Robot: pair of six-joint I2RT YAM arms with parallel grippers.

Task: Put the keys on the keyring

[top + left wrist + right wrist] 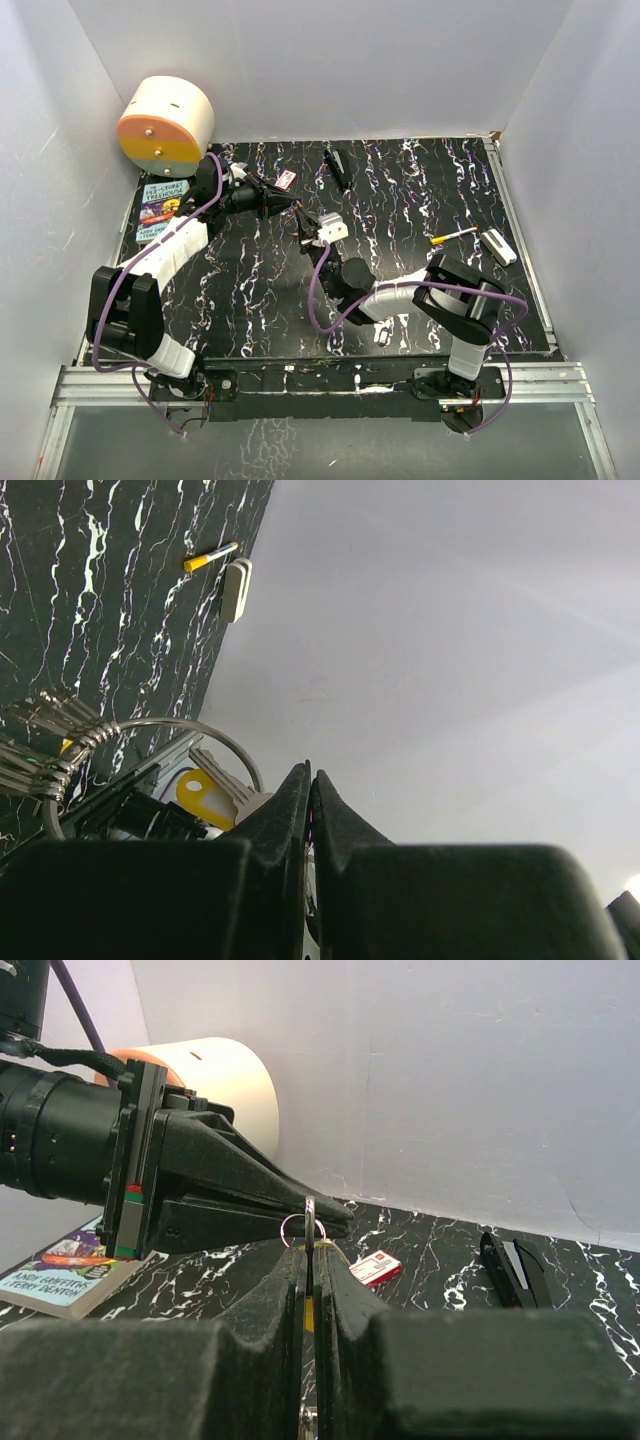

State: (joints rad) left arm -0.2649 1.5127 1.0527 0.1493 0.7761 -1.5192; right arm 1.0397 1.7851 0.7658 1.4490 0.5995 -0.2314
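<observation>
My two grippers meet over the left middle of the table. My right gripper (303, 218) (310, 1250) is shut on the silver keyring (190, 725), which shows edge-on between its fingers (310, 1215). The bunch of grey keys (40, 750) hangs at one side of the ring. My left gripper (293, 205) (310, 773) is shut. The yellow key (205, 795) lies right beside the ring wire, and its grey blade runs into the left jaws. I cannot make out the green and white keys.
A red-and-white box (286, 180) (378, 1268) and a black stick (338, 168) lie at the back. A yellow pen (452, 237) and a white block (500, 246) lie at the right. A round cream-and-orange container (165, 125) and books (160, 210) are at the back left. A small pale item (383, 330) lies by the right arm.
</observation>
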